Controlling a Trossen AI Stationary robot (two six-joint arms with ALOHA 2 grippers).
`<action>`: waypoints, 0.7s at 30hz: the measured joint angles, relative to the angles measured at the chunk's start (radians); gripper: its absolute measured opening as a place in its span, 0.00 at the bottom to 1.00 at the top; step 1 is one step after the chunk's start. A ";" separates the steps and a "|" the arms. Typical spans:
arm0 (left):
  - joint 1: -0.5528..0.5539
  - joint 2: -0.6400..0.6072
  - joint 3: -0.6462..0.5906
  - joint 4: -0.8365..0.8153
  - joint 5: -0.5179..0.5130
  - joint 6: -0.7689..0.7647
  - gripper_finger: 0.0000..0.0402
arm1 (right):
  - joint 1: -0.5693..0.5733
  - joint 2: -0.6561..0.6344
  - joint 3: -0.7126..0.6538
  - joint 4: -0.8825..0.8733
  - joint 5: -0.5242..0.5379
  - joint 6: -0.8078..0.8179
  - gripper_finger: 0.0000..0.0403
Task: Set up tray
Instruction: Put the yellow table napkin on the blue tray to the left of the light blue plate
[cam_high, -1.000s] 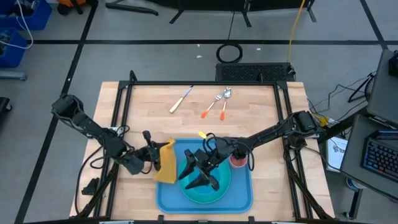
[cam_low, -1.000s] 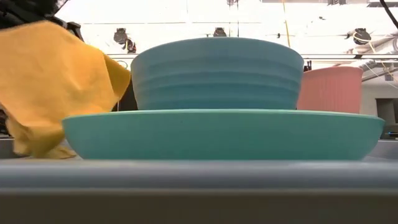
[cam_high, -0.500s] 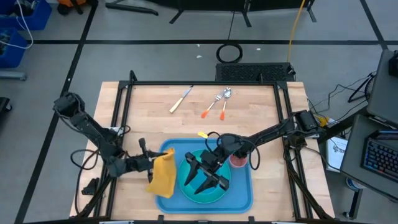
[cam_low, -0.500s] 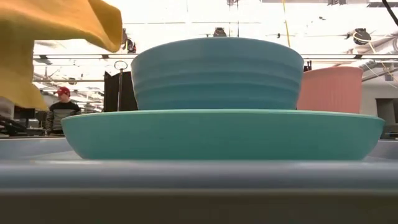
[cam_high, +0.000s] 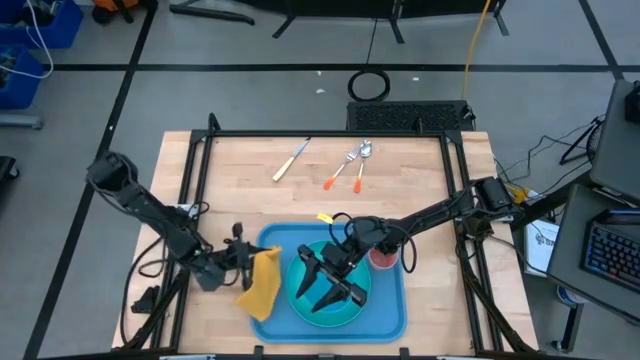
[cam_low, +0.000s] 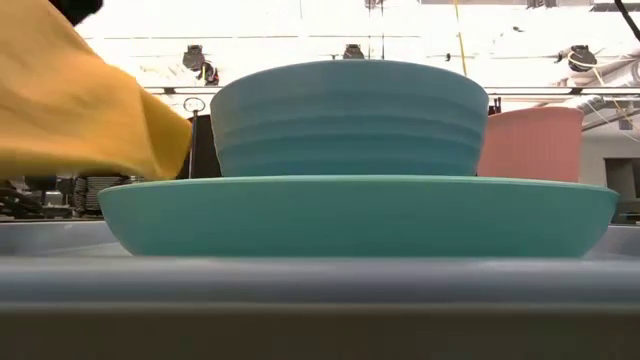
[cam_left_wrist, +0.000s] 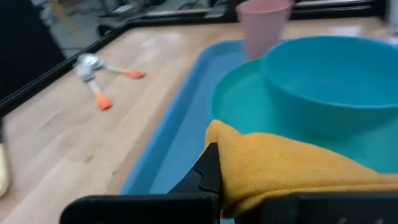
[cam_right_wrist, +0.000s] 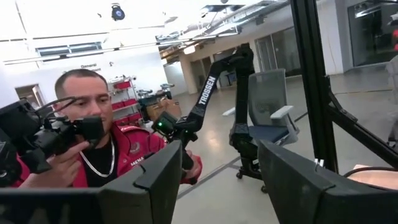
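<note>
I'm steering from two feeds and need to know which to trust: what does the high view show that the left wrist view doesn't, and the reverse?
Only the high view shows the right gripper, open above the plate, both arms, and the whole knife on the table.

Only the left wrist view shows up close how the left gripper, shut, pinches the yellow napkin at its edge.

Both show the blue tray, plate, bowl, pink cup, napkin at the tray's left rim, and the two orange-handled utensils.
</note>
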 joint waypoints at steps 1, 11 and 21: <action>0.010 0.018 0.000 0.006 -0.009 -0.015 0.02 | 0.000 0.000 0.000 0.000 0.000 -0.002 0.50; 0.070 0.181 0.000 0.264 -0.170 0.063 0.02 | -0.013 0.000 0.000 -0.022 0.001 -0.023 0.50; 0.077 0.195 0.000 0.088 0.101 -0.084 0.02 | -0.013 0.000 0.000 -0.033 0.001 -0.029 0.50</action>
